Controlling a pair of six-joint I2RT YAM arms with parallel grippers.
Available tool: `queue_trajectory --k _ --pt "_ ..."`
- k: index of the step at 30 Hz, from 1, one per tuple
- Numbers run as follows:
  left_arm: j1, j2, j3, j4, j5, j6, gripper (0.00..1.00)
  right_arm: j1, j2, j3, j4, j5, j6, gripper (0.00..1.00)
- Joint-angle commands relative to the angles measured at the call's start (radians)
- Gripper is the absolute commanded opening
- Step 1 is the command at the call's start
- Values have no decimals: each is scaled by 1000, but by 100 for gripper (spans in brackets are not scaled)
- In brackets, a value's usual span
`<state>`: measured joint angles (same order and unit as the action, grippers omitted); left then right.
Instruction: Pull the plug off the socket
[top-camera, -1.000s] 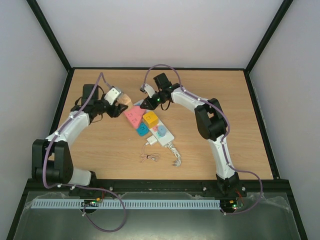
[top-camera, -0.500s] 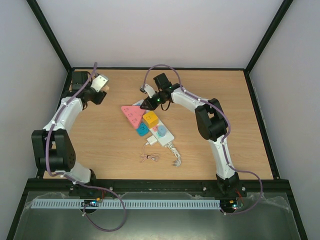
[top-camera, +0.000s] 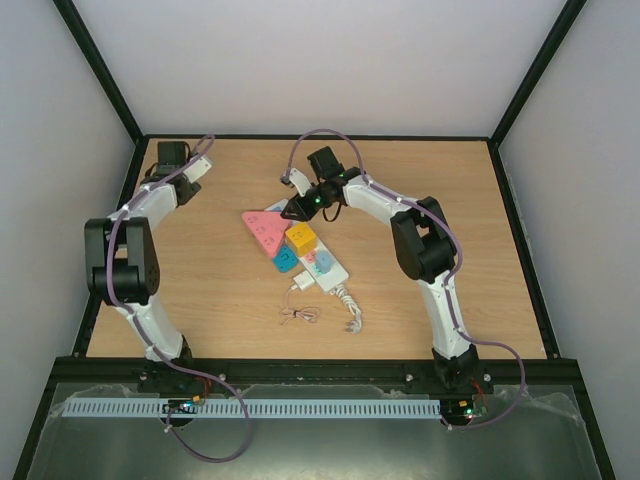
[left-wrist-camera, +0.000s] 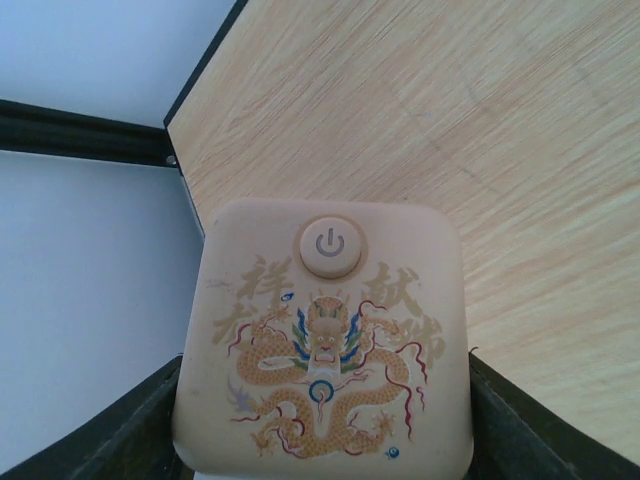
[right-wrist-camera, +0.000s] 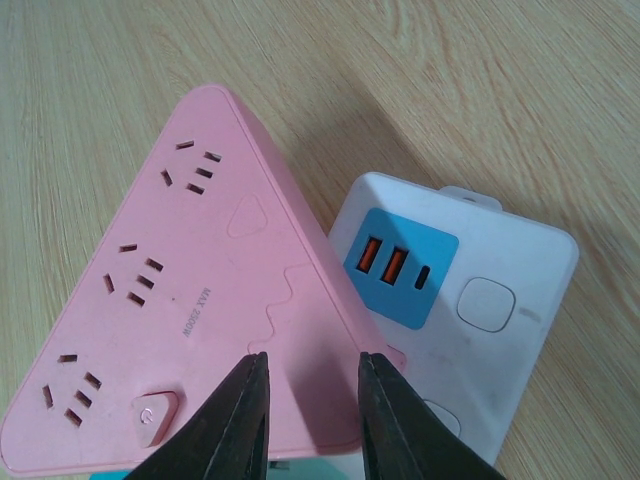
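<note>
Two claws in view. R claw (top-camera: 297, 206) hangs low over the far end of the long white rectangular power strip (top-camera: 337, 273). Its jaws are narrow, with a slim gap and nothing between them. Wrist cam: fingertips (right-wrist-camera: 255, 400) sit just above the edge of a pink triangular outlet block (right-wrist-camera: 170, 280). Directly ahead of the tips is the strip's end w/ a blue USB patch (right-wrist-camera: 400, 268) and a rounded white button (right-wrist-camera: 487, 303).

Small white boxy charger adapter (top-camera: 301, 284) lies well apart from the R claw, toward the arm bases, at the strip's opposite end and against its L side. Can't tell if the pins are seated. Its thin pinkish-brown cable bundle (top-camera: 300, 316) lies just nearer the bases. A thick white curled cord (top-camera: 348, 305) leaves the strip's near end.

Between the R claw and the adapter, along the strip, are a yellow cube (top-camera: 301, 238) and a blue block (top-camera: 286, 260).

L claw (top-camera: 196, 170) is far off to the left of the strip, at the far L corner of the wooden table (top-camera: 450, 250). It's clamped on a beige rounded-square pad w/ power button and dragon print (left-wrist-camera: 320, 340), one dark finger (left-wrist-camera: 120, 435) on each side.
</note>
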<state>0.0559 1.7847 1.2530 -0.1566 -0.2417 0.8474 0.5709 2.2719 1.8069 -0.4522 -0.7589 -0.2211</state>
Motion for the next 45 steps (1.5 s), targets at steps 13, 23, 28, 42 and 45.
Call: queue_trajectory --k 13,23,28,42,45 --pt "-3 221 107 232 -222 125 59 -3 58 -65 -151 121 9 26" --pt "-22 307 150 235 -227 94 61 -3 57 -66 -150 121 14 26" --pt "-32 330 154 220 -221 72 66 -3 54 -66 -151 122 12 27" --pt "-38 311 198 91 -120 -22 86 -3 54 -69 -149 129 9 28" --pt "-37 293 221 30 -71 -57 88 -3 52 -69 -149 127 11 28"
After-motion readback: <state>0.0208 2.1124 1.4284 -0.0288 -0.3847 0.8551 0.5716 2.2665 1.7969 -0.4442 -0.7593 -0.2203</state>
